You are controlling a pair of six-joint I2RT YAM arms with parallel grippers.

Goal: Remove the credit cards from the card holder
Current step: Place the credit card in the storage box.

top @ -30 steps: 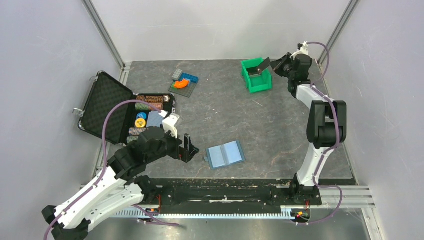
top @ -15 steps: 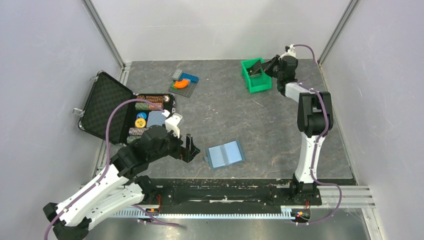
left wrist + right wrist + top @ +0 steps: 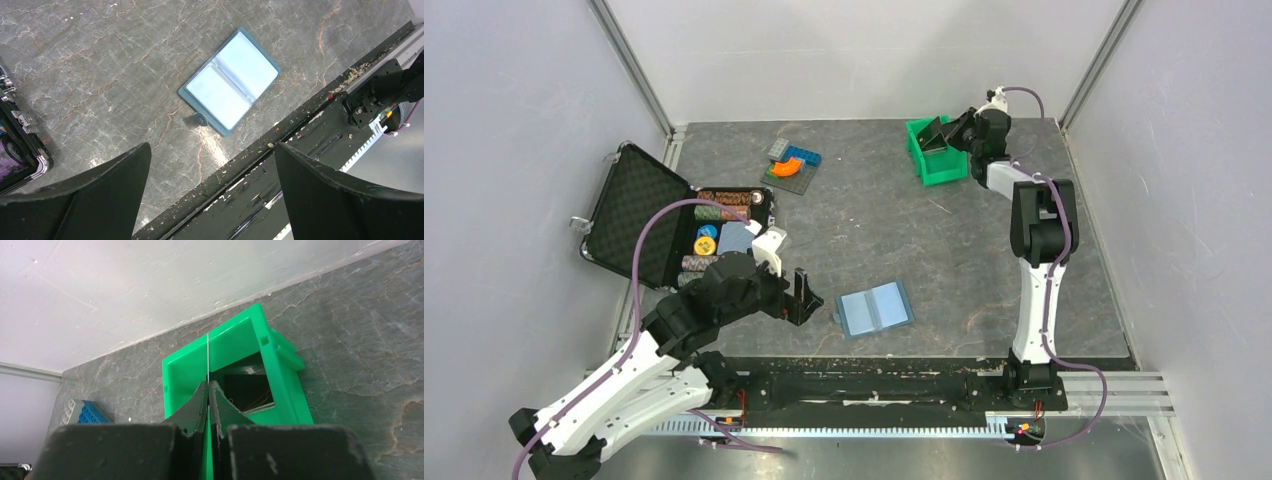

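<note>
Right claw [image 3: 208, 390], pinched shut on a thin dark grey credit card [image 3: 935, 134], holds it edge-up over the green plastic bin [image 3: 186, 371].

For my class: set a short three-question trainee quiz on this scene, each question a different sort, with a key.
1. True or false: the card holder lies shut.
2. Which gripper holds a credit card? A left; B right.
3. Fill in: the held card is over the green ___.
Key: 1 false, it lies open. 2 B, the right gripper; the left gripper is open and empty. 3 bin.
</note>
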